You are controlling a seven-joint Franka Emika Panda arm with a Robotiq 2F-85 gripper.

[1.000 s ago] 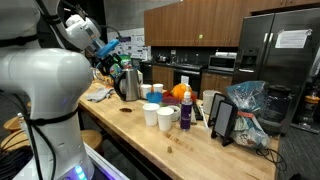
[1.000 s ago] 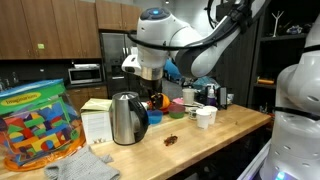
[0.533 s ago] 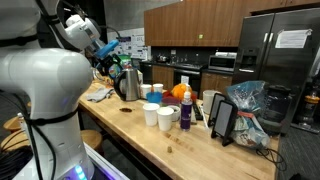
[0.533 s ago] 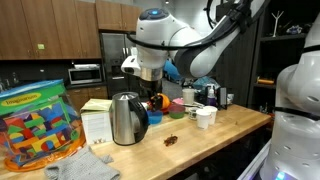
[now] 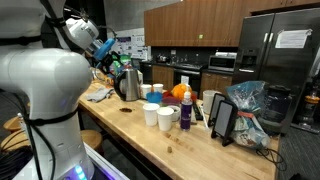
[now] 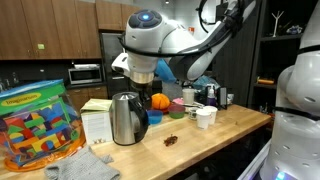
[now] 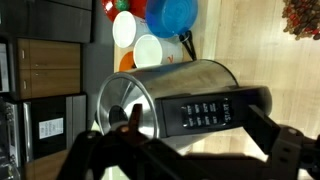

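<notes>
An exterior view stands beside the robot's base at middle distance, looking along the worktop (image 5: 185, 145) toward the fridge (image 5: 280, 60). An exterior view sits low at the opposite end, close to the block tub (image 6: 35, 125), facing back toward the arm. Both share the kettle (image 5: 128, 82) and cups (image 5: 158, 115). The wrist view looks at a slant across the worktop, very near the kettle, with the claw (image 7: 185, 160) at its bottom edge.

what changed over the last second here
The arm swung a little leftward in an exterior view, carrying the gripper slightly up above the steel kettle. Nothing was grasped or let go; the jaws stand open. The kettle, the white cups and the tub of blocks stayed put.
</notes>
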